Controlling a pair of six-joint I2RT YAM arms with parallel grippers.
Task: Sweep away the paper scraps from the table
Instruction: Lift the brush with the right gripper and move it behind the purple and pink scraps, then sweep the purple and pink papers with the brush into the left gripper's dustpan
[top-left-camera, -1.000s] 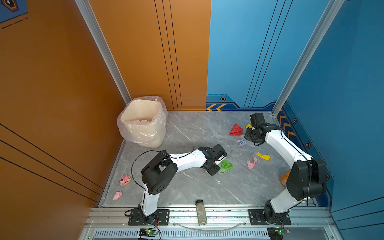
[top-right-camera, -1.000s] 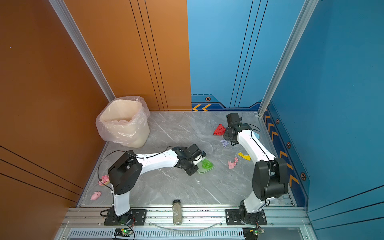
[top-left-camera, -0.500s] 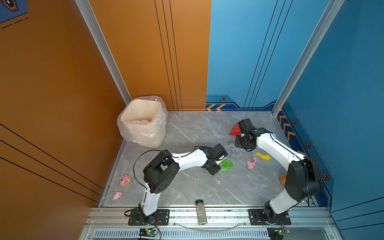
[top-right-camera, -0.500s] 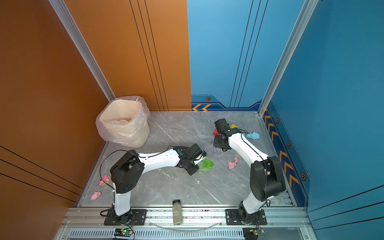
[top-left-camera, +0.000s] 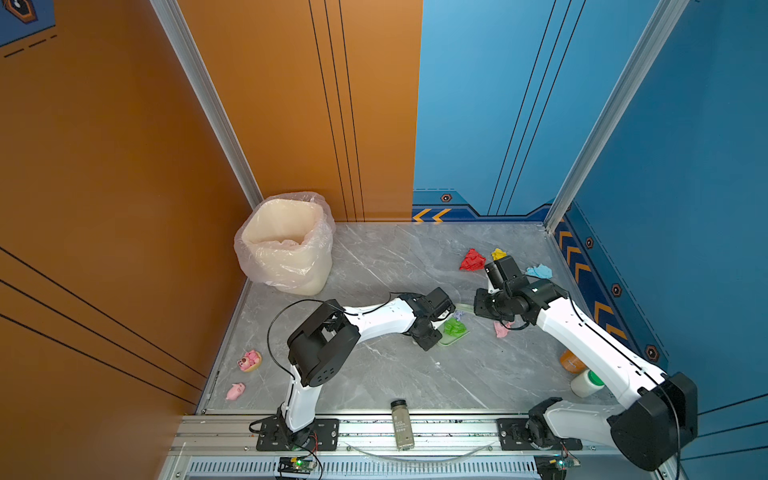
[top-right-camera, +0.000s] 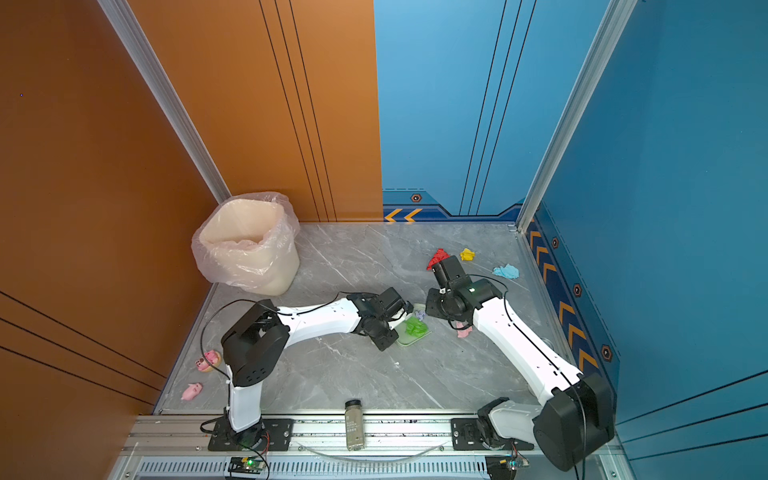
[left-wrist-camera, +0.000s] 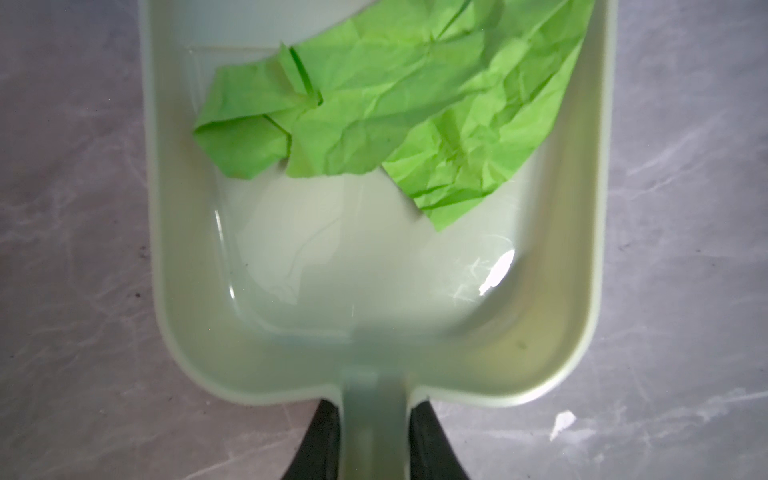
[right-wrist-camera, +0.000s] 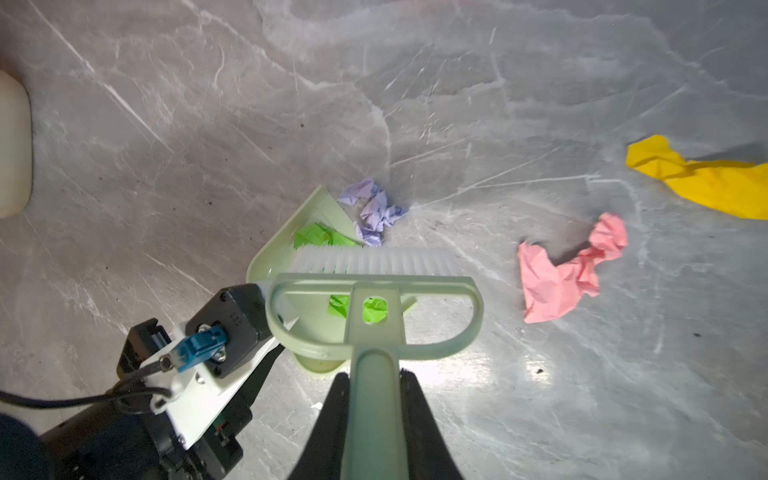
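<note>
Paper scraps (top-left-camera: 472, 260) in several colours lie on the grey marble table (top-left-camera: 374, 374), most of them on its right half.

My left gripper (left-wrist-camera: 374, 407) is closed on the handle of a pale green dustpan (left-wrist-camera: 353, 270), one black finger on each side of it. The dustpan lies flat on the table near the middle. A bright green scrap (left-wrist-camera: 395, 124), crumpled and partly unfolded, sits inside the dustpan towards its open mouth.

My right gripper (right-wrist-camera: 374, 376) is clamped on the handle of a matching pale green brush (right-wrist-camera: 374, 286). Its white bristles point down across the mouth of the dustpan. I cannot tell whether the bristles touch the table.

A lilac scrap (right-wrist-camera: 374, 214) rests at the lip of the dustpan, just beyond the bristles and touching the pan's edge. A pink scrap (right-wrist-camera: 561, 274) lies on the bare table near the brush, clear of it. A long yellow scrap (right-wrist-camera: 706, 183) lies further out on the same side.

In both top views a red scrap (top-left-camera: 472, 260), a second small yellow scrap (top-left-camera: 498, 253) and a light blue scrap (top-left-camera: 539, 271) sit beyond my right wrist, towards the far right corner. They are apart from one another.

A cream bin (top-left-camera: 286, 245) lined with a clear plastic bag stands in the far left corner, well apart from the dustpan.
</note>
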